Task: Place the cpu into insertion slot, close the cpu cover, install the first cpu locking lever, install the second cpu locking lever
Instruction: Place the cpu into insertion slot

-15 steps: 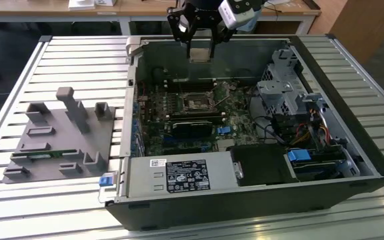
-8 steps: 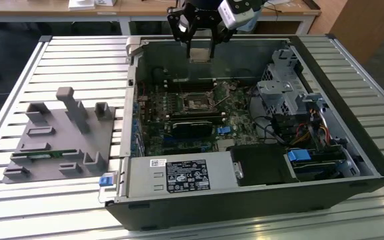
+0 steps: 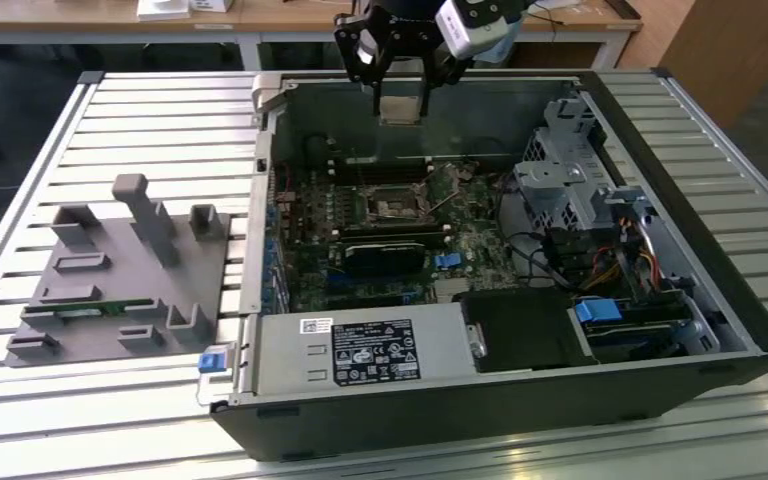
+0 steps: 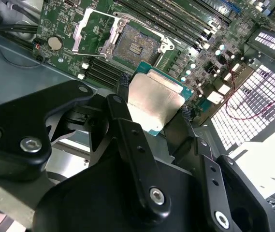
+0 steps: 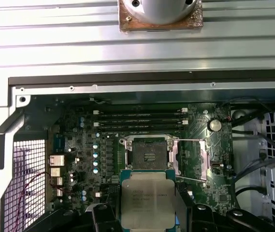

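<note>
My gripper [image 3: 402, 98] hangs over the board in the open computer case [image 3: 744, 330], shut on the cpu [image 3: 402, 108]. In both wrist views the cpu [image 4: 152, 102] [image 5: 147, 200] is a flat square chip with a dull silver top, pinched at two opposite edges by black fingertips [image 4: 123, 81]. It is held in the air, clear of the green board. The insertion slot [image 4: 134, 46] [image 5: 150, 154] [image 3: 392, 206] lies open with its dark centre bare. The cpu cover [image 4: 92, 32] [image 5: 189, 159] stands flipped open beside the slot. Thin lever rods [image 5: 190, 141] stick out along it.
Long black memory slots [image 5: 139, 121] run beside the socket. A black block [image 3: 384, 256] sits on the board nearer the power supply [image 3: 357, 352]. A metal drive cage [image 3: 568, 182] and cables fill the exterior view's right. A grey fixture tray [image 3: 117, 285] lies outside the case.
</note>
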Robot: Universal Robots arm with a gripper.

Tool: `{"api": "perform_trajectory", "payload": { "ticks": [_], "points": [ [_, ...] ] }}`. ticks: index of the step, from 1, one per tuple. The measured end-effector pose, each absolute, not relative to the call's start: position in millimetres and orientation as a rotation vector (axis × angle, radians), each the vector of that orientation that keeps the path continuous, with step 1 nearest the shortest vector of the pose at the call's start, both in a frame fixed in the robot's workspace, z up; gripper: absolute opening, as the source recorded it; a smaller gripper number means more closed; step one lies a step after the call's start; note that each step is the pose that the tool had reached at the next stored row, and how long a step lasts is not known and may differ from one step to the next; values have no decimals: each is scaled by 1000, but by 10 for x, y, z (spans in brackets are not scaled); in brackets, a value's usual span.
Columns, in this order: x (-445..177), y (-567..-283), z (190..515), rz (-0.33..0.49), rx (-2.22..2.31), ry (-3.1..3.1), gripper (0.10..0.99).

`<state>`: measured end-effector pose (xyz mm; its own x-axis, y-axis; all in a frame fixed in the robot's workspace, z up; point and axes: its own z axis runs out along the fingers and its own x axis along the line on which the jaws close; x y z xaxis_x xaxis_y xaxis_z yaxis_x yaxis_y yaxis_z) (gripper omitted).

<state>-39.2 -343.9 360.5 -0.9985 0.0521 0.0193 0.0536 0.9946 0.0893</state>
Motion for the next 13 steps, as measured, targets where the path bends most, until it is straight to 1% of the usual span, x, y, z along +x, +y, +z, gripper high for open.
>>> {"api": "perform_trajectory", "payload": {
  "ticks": [13],
  "points": [
    [-391,-3439,3605,-141,-98,-3120,541]
  ]
}}
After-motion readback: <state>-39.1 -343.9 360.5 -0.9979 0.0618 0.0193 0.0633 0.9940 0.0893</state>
